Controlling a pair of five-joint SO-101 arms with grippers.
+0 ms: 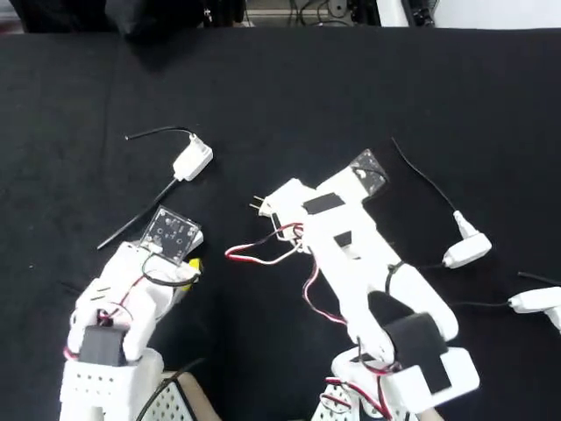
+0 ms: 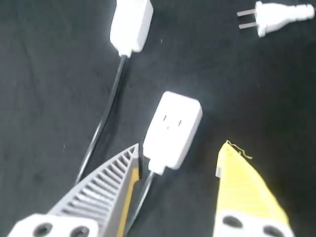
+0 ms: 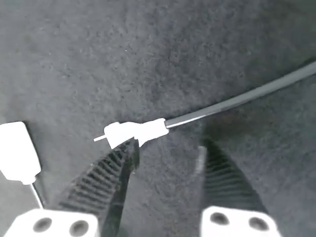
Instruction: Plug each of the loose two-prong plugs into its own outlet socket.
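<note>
In the left wrist view a white outlet socket (image 2: 173, 131) lies slots-up between the grey and yellow fingers of my open left gripper (image 2: 181, 144). A second socket (image 2: 131, 24) lies beyond it, and a loose two-prong plug (image 2: 269, 17) rests off to the side. In the high view that second socket (image 1: 193, 162) sits ahead of the left gripper (image 1: 191, 261). My right gripper (image 1: 272, 206) hovers over the plug (image 1: 258, 206). In the right wrist view the plug (image 3: 131, 132) lies at one fingertip of the open right gripper (image 3: 168, 145), not held. A socket (image 3: 17, 153) shows nearby.
The black cloth table (image 1: 289, 96) stretches wide behind the arms. Two more white cord ends (image 1: 465, 250) (image 1: 535, 301) with thin black cables lie at the right. Red and black arm wires (image 1: 263, 254) hang between the arms.
</note>
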